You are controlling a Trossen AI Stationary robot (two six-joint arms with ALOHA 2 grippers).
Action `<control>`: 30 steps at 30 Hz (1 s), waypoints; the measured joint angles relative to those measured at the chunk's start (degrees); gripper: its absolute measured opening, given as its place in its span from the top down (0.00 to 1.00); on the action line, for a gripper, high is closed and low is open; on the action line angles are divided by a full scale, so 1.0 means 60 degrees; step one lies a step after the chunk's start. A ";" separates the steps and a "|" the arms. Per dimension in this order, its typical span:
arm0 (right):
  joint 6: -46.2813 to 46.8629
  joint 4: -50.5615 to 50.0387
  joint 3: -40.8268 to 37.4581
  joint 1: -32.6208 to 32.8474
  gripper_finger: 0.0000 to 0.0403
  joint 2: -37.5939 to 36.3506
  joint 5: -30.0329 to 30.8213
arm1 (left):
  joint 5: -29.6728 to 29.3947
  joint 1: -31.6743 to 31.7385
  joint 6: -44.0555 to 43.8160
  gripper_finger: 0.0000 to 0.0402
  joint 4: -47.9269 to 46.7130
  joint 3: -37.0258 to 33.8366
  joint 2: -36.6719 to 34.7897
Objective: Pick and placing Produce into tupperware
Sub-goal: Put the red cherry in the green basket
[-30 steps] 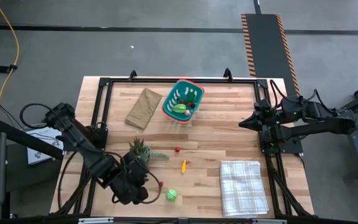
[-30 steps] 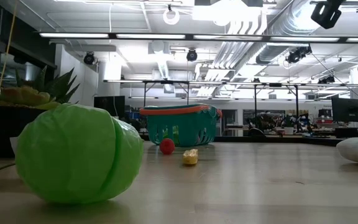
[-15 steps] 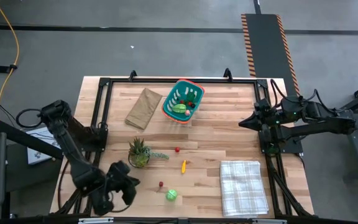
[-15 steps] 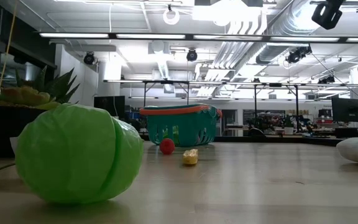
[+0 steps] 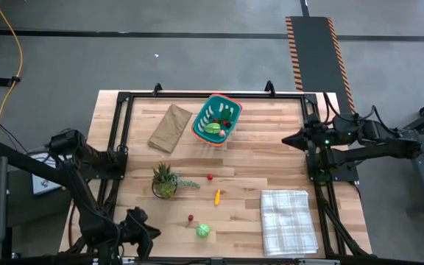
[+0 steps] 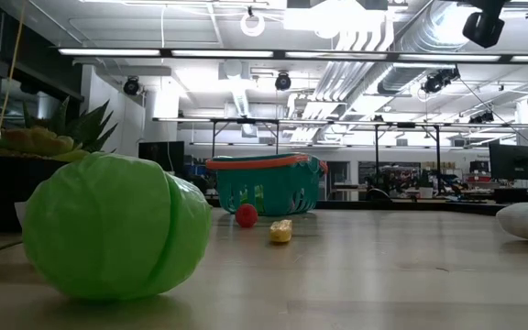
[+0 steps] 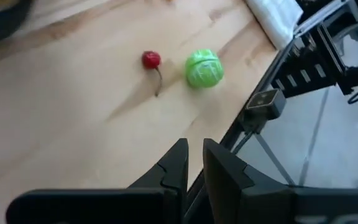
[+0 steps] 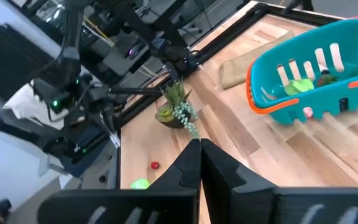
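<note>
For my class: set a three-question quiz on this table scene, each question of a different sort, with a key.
1. True or false: the green ball-shaped vegetable lies inside the teal basket.
2. Multiple choice: What lies nearest the right gripper? A) brown paper bag B) checked cloth C) potted plant
3. Fill in: the left gripper, at the table's near-left corner, holds ____.

Key
1. False; it lies on the bare table, beside a small red piece.
2. B
3. nothing; its fingers are nearly closed on air.
</note>
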 joint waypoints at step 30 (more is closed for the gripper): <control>0.0121 -0.0077 0.0000 0.0000 1.00 0.0011 0.0066 | -0.1590 0.1168 0.3146 0.90 0.3194 0.0068 0.1430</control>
